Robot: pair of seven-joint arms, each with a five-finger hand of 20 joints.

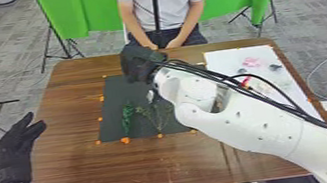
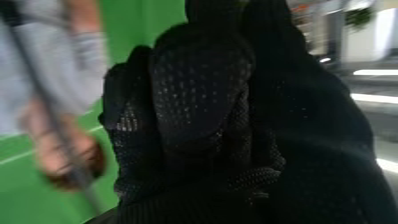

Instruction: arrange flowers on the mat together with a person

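In the head view, the right hand is above the far edge of the dark mat, its arm stretching across the table from the right. The right wrist view has the right hand's black glove close up; whether it holds anything is hidden. A dense green sprig lies on the mat's left half. Beside it are thin, paler stems, partly bordered by the right arm. The left hand is open at the table's left edge, away from the mat.
On the wooden table's right side lies a white sheet with a pink flower and a small dark thing. Orange bits dot the mat's border. Dark cables run along the right arm.
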